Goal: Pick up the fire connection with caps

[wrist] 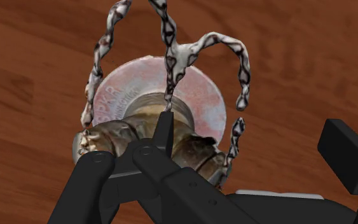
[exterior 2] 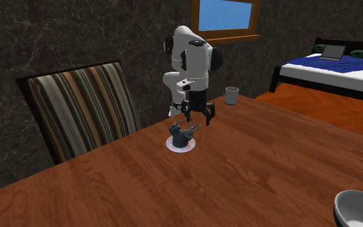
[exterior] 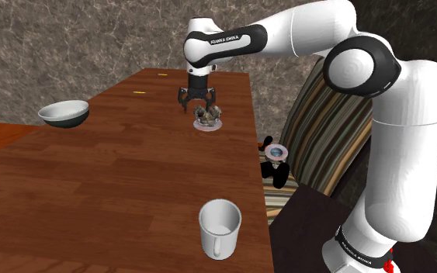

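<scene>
The fire connection with caps stands on the wooden table: a brownish metal body on a round pale flange, with thin chains hanging from it. My black gripper hovers just above it, open, with nothing between the fingers. In the second exterior view the gripper hangs above and slightly to that view's right of the connection. The wrist view has the flange and body close below the gripper. The fingers stand wide apart, and the chains loop away past the flange.
A white mug stands near the table's front edge and a grey bowl at the shoulder view's left. A striped chair stands beside the table, with a small dark fitting by it. A bed stands far off.
</scene>
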